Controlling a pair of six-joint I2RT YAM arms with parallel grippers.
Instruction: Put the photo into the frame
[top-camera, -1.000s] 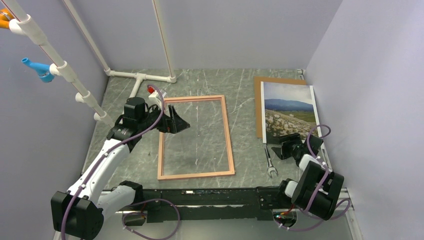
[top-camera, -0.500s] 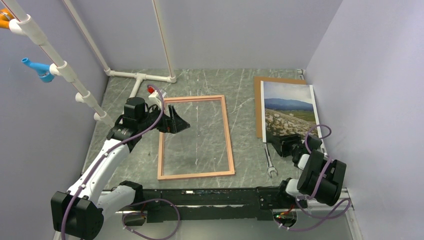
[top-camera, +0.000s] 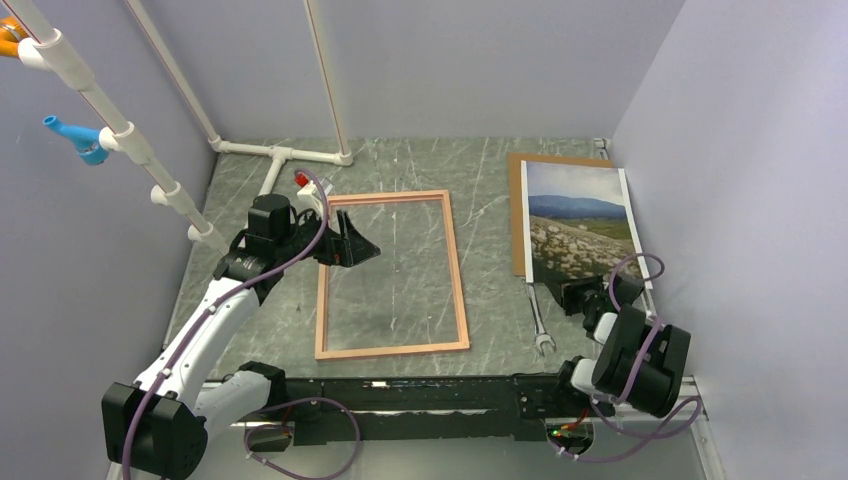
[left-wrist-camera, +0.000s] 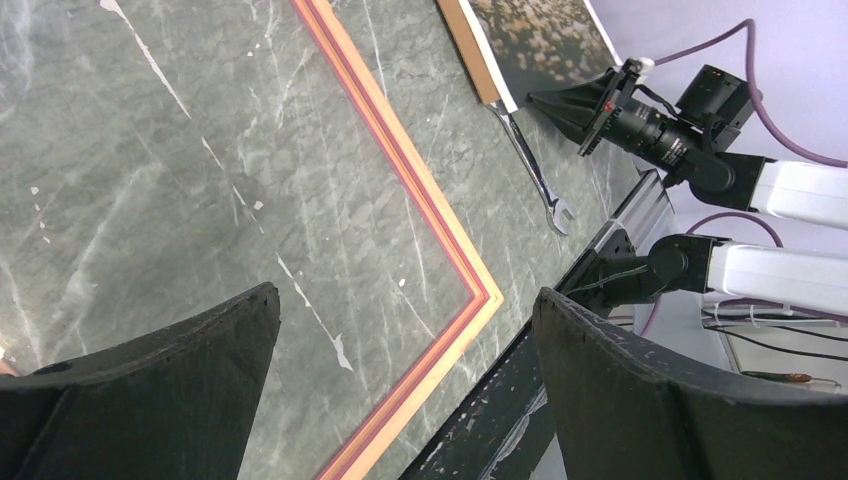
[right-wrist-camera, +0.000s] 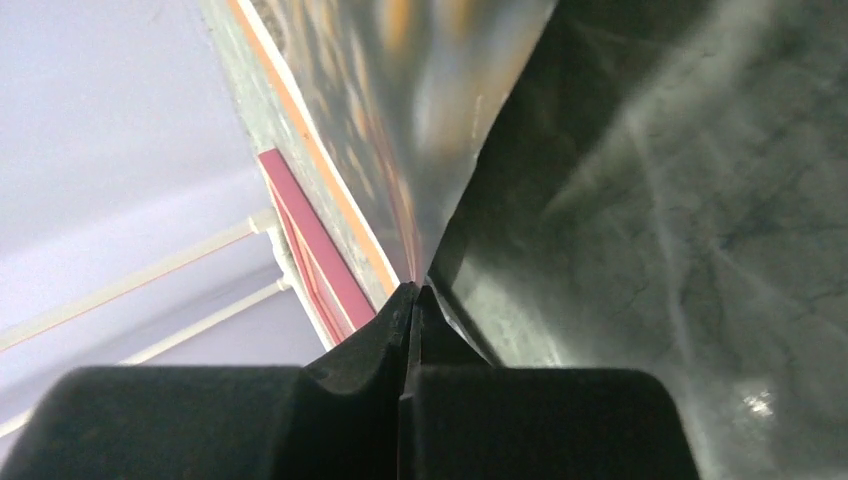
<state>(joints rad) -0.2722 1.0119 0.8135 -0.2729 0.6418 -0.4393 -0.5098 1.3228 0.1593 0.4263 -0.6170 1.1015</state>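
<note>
Two-fingered right hand (top-camera: 556, 292) clamps photo (top-camera: 580, 225) edge; left hand (top-camera: 362, 250) gapes over frame (top-camera: 460, 285).

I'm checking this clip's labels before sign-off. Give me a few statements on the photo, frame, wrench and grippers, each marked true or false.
1. The right gripper is shut on the near edge of the photo. True.
2. The photo lies inside the frame. False: it rests on the board, right of the frame.
3. The left gripper is open above the frame's left side. True.
4. The wrench lies inside the frame. False: it lies outside, right of the frame's near right corner.
</note>
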